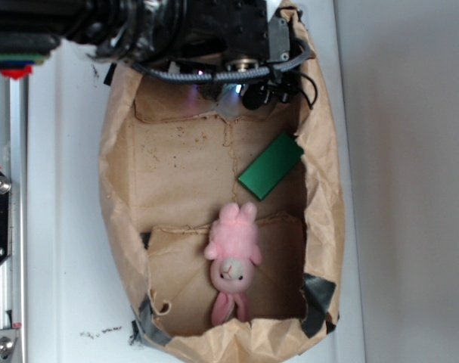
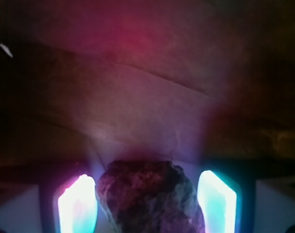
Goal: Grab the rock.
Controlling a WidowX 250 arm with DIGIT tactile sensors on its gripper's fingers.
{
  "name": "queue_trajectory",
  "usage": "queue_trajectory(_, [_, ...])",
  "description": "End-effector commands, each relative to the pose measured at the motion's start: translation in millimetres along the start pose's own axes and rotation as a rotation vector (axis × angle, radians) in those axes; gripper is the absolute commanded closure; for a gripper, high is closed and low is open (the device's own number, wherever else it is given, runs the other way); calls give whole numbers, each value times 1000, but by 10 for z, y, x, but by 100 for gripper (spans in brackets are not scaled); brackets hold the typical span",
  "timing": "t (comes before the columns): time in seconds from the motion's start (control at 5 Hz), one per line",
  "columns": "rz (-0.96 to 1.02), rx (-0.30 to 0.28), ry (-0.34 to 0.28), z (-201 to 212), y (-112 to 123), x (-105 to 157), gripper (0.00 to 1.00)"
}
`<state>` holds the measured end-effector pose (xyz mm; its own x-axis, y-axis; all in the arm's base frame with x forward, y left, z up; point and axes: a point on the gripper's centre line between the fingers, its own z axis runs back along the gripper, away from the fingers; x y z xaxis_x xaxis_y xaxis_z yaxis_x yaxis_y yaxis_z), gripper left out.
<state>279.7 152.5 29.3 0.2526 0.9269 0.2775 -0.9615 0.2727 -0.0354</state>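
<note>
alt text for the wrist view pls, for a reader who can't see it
Close-up from the wrist camera: a rough, dark mottled rock sits between the gripper's two glowing fingers, low in the frame. Whether the fingers touch it cannot be told. Behind it is creased brown paper, dim and tinted red and purple.

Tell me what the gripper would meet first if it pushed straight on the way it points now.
The rock: it already sits between the gripper fingers, apparently with gaps on both sides. Beyond it lies the brown paper bag floor, though depth is hard to judge.
</note>
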Motion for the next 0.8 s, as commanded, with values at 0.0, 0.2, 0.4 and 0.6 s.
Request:
queue_trajectory(0.0, [-250,-287,-44,656,135,191,100])
queue_trajectory(0.2, [-375,-356,-49,893,141,171,100])
queue_trajectory(0.4, [-482,-402,-21,1209,76,88,100])
queue_trajectory(0.6, [-570,-439,-17,1550,30,-57,100])
